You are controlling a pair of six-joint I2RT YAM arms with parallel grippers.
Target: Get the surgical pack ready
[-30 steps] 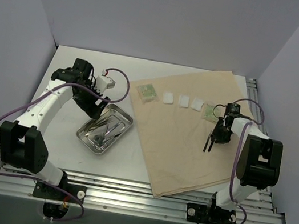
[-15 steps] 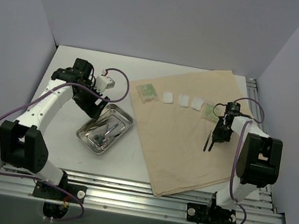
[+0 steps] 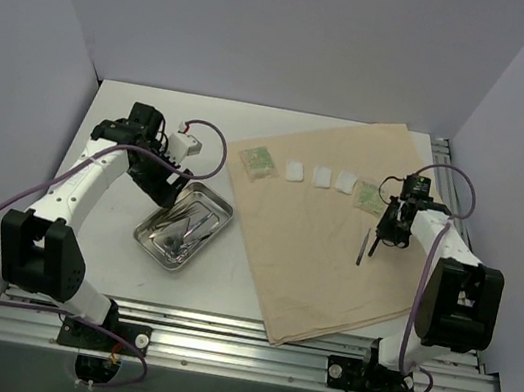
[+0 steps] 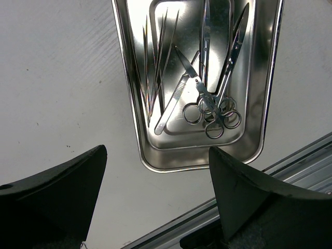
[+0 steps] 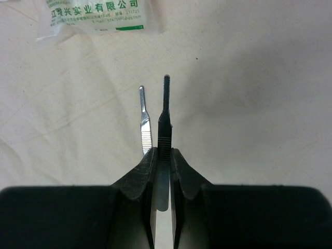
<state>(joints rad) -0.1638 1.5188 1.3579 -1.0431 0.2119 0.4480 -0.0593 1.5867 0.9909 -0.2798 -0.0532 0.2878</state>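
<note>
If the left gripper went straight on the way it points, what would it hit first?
Probably the left gripper meets the shiny rectangular steel tray at its near end, by the ring handles of the metal scissors; depth is unclear.

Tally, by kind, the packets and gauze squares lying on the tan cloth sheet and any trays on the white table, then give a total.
Green plastic packets: 2
White gauze squares: 3
Shiny rectangular steel tray: 1
Total: 6
</note>
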